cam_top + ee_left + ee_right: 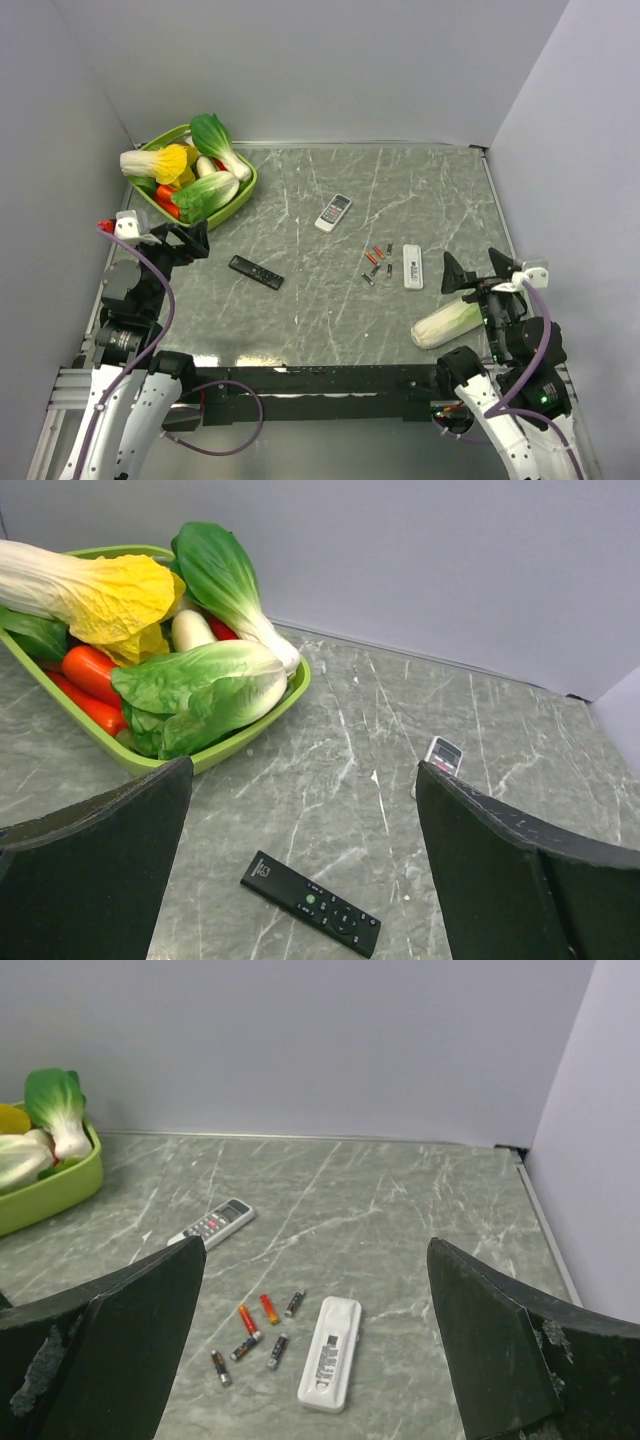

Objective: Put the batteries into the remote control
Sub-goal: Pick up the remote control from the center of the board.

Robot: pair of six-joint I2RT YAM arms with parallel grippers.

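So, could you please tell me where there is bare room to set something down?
Bare tabletop lies between the black remote and the batteries, and in the far right corner beyond the grey remote. It is crowded around the white remote, batteries and cabbage, and at the vegetable basket.

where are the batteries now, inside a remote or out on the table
Out: the batteries lie loose on the table, beside the nearest white remote and apart from it.

Six tiny batteries point(255, 1332) lie scattered flat on the desk point(450, 1190), ahead and slightly left of the right end effector point(316, 1248) (two orange-red, four dark with silvery ends). Just right of them lies the white remote control point(330, 1353), back upward, apparently with its battery bay exposed.
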